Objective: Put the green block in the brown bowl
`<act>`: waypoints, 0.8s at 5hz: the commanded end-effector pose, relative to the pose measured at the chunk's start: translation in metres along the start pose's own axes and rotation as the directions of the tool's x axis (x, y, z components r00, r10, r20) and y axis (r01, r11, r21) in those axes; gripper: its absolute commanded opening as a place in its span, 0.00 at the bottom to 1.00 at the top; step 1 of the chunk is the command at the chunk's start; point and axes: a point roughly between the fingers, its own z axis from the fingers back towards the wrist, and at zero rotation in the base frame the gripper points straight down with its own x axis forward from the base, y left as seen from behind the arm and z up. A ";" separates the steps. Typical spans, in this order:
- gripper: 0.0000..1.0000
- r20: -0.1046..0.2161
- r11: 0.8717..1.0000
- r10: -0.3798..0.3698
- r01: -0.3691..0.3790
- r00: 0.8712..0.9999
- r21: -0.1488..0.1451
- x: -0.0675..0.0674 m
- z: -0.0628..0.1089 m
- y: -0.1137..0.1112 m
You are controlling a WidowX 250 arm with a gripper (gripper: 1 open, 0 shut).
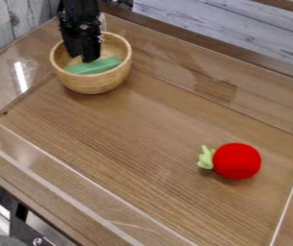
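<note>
One view only, looking down over a wooden table (149, 144) with clear low walls. No brand, label or legible writing anywhere.

Black gripper (81, 48) hanging straight down over the brown bowl (92, 83), fingertips dipped inside the rim. Two dark fingers (70, 44) partly apart, a narrow gap visible between them; not wide, not pressed together. Nothing seen clamped between the fingers. Tips just above or against the green block (95, 66); contact too small and dark to call.

Green block lying flat on the bowl's yellowish inside, its left end in view, its right end reaching toward the bowl's right wall.

Brown bowl standing upright near the far left corner of the table, close to the clear side wall.

Red round toy (237, 160) with a pale green leaf on its left side, well apart from the bowl, down toward the near right of the table, resting on the wood.

Grey planked wall (226, 24) behind the bowl, beyond the table's far edge.
</note>
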 end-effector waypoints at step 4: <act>0.00 0.060 0.997 -0.064 0.061 0.996 0.051 0.022 0.036 -0.009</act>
